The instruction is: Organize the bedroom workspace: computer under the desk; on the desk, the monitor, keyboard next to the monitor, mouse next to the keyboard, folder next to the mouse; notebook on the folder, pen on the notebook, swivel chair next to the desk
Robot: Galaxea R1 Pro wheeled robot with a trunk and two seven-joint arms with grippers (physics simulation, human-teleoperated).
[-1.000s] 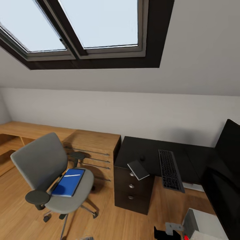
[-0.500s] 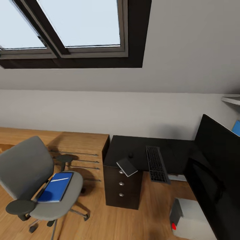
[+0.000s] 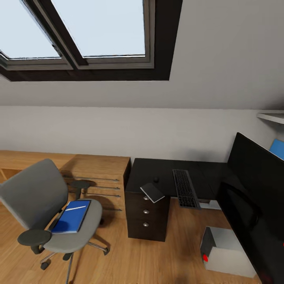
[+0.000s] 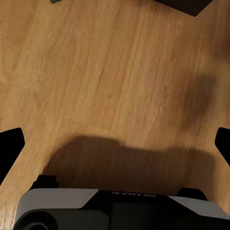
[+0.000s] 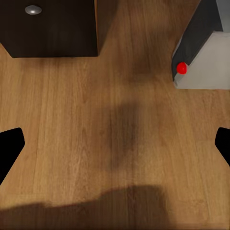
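The grey swivel chair (image 3: 39, 201) stands left of the desk (image 3: 165, 171), with the blue folder (image 3: 72, 217) flat on its seat. A thin white stick, perhaps the pen (image 3: 77, 208), lies across the folder. The grey notebook (image 3: 152, 192) overhangs the desk's corner above the drawers. Behind it sit the small mouse (image 3: 156, 180) and the keyboard (image 3: 184, 188). At the right looms the black monitor (image 3: 256, 173). The grey computer (image 3: 228, 252) (image 5: 206, 52) rests on the floor below. My left gripper (image 4: 115, 146) and right gripper (image 5: 115, 143) hang open over bare floor.
The dark drawer unit (image 3: 146, 215) (image 5: 48, 26) carries the desk's near corner. A low light-wood cabinet (image 3: 98, 173) runs along the wall behind the chair. A skylight (image 3: 98, 27) sits in the sloped ceiling. Wood floor (image 3: 134, 260) lies open between chair and computer.
The whole picture has shifted: the camera swung right and then slightly back, bringing more of the monitor and the computer into view. The things themselves keep their places.
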